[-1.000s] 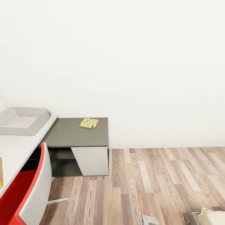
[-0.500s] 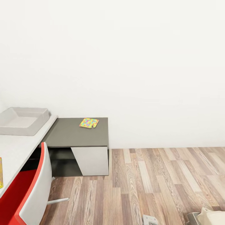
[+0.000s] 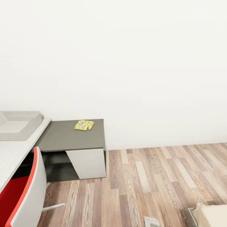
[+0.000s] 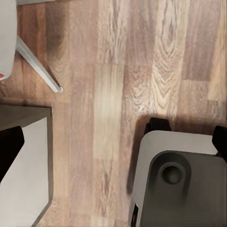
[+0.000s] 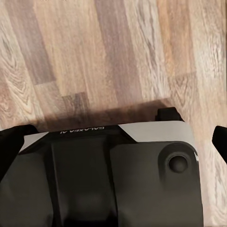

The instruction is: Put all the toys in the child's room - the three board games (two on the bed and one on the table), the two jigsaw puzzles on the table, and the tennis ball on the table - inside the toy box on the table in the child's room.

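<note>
Only readable text: "GALAXEA", showing upside down in white letters on the dark top edge of the robot base (image 5: 109, 175) in the right wrist view. Nothing legible is showing on the jigsaw puzzle (image 3: 84, 125) or elsewhere.

I count one jigsaw puzzle (image 3: 84, 125), lying on the one dark grey unit (image 3: 73, 136) at about nine o'clock in my head view. Further toward nine sit one toy box (image 3: 18, 125) on one bench (image 3: 14, 151), and one red-and-white chair (image 3: 23, 197) at seven.
</note>
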You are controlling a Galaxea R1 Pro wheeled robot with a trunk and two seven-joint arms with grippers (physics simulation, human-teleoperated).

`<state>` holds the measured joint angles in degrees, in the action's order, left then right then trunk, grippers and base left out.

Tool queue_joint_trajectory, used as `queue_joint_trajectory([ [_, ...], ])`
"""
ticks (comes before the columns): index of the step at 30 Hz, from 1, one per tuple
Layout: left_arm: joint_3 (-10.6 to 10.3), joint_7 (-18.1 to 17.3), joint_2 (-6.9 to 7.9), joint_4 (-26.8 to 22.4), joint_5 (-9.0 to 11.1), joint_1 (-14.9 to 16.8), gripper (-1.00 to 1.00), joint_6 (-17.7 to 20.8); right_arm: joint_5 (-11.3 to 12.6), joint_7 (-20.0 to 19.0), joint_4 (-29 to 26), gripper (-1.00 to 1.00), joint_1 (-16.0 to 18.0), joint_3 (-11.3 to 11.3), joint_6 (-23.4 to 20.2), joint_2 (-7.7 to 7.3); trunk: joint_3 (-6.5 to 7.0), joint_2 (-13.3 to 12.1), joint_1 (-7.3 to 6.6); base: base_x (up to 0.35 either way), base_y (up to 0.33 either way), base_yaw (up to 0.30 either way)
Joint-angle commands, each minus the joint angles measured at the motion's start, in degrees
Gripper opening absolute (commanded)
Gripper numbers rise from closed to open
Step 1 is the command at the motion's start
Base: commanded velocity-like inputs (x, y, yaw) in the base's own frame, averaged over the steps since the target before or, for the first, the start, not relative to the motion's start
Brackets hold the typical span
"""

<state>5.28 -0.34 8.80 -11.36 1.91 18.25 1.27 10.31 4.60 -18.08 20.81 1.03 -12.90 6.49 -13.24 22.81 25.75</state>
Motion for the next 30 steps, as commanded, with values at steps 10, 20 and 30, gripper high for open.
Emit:
queue_joint_trajectory([
  [10, 0.3, -0.1, -0.1, -0.1, 0.2, 0.0, 1.0, 0.1, 0.5, 0.3, -0.1, 1.0, 0.0, 0.2, -0.3, 0.01, -0.11, 0.1, 0.03, 0.0, 0.0, -0.276],
  [20, 0.3, -0.1, -0.05, -0.1, 0.1, 0.0, 1.0, 0.1, 0.2, 0.3, 0.0, 1.0, -0.1, 0.6, 5.4, 0.03, -0.15, 0.1, 0.03, 0.128, 0.0, -0.079],
  [30, 0.3, -0.1, -0.06, -0.1, -0.1, -0.1, 1.0, 0.0, 0.3, 0.1, -0.1, 1.0, -0.2, 0.6, 6.6, 0.17, -0.13, 0.1, 0.03, 0.307, 0.0, -0.02],
])
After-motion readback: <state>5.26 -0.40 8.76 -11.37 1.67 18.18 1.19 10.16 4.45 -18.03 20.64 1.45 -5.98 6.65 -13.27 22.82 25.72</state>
